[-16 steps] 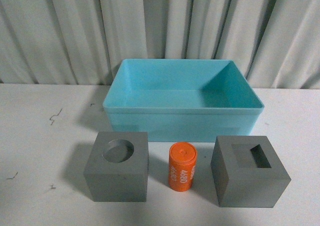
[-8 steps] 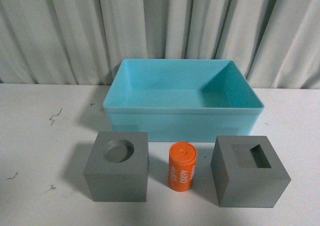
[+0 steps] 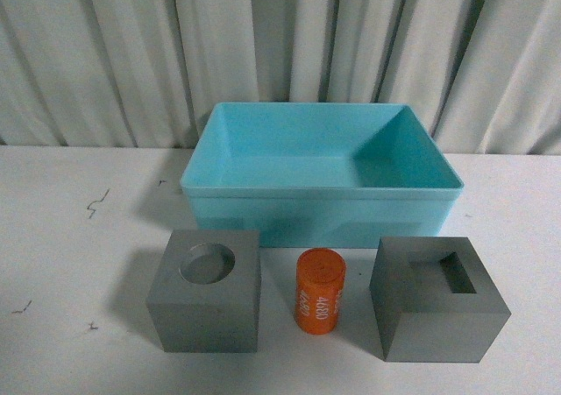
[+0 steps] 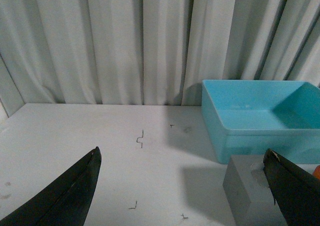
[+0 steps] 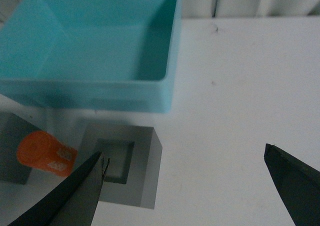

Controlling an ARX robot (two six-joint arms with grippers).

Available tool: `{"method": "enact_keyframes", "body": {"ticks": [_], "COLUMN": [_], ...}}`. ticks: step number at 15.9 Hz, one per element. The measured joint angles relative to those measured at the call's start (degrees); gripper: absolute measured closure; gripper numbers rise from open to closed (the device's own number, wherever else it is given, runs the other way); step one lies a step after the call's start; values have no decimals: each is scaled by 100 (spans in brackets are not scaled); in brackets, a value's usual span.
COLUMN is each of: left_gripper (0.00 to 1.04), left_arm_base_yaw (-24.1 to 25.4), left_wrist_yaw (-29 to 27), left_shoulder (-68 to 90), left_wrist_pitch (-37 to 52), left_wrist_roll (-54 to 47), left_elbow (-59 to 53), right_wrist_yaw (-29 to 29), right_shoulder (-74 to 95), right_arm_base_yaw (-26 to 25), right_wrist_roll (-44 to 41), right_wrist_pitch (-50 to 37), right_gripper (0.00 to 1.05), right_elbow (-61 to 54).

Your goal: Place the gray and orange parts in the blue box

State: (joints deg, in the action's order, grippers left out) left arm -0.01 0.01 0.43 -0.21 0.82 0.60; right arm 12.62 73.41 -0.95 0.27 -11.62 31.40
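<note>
The light blue box [image 3: 263, 185] stands at the back of the white table, empty. In front of it stand a gray cube with a round recess [image 3: 206, 294] on the left, an upright orange cylinder [image 3: 319, 292] with white numerals in the middle, and a gray cube with a rectangular recess [image 3: 436, 300] on the right. Neither gripper shows in the front view. My left gripper [image 4: 182, 153] is open over the bare table beside the round-recess cube [image 4: 247, 191]. My right gripper [image 5: 185, 158] is open above the table next to the rectangular-recess cube [image 5: 122, 168]; the cylinder [image 5: 45, 153] and box [image 5: 165, 93] show there too.
Pleated pale curtains [image 3: 114, 53] hang behind the table. Small dark scratch marks [image 3: 95, 206] dot the white tabletop on the left. The box [image 4: 225, 131] also shows in the left wrist view.
</note>
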Motion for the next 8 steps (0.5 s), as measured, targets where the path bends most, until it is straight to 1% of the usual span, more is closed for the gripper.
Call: {"method": "enact_keyframes", "body": {"ticks": [5,8], "left_gripper": [7,7], "left_arm_base_yaw": [0,0], "left_wrist_yaw": [-2,-2], "left_shoulder": [0,0], "left_wrist_pitch": [0,0], "left_wrist_roll": [2,0], "left_elbow": [0,0], "right_wrist_yaw": [-42,-350], "right_shoulder": [855,1617], "right_arm_base_yaw": [236,483], "right_wrist_roll": [227,474], "right_wrist_pitch": [-199,-367], "right_gripper": [6,6], "right_elbow": [251,389]}}
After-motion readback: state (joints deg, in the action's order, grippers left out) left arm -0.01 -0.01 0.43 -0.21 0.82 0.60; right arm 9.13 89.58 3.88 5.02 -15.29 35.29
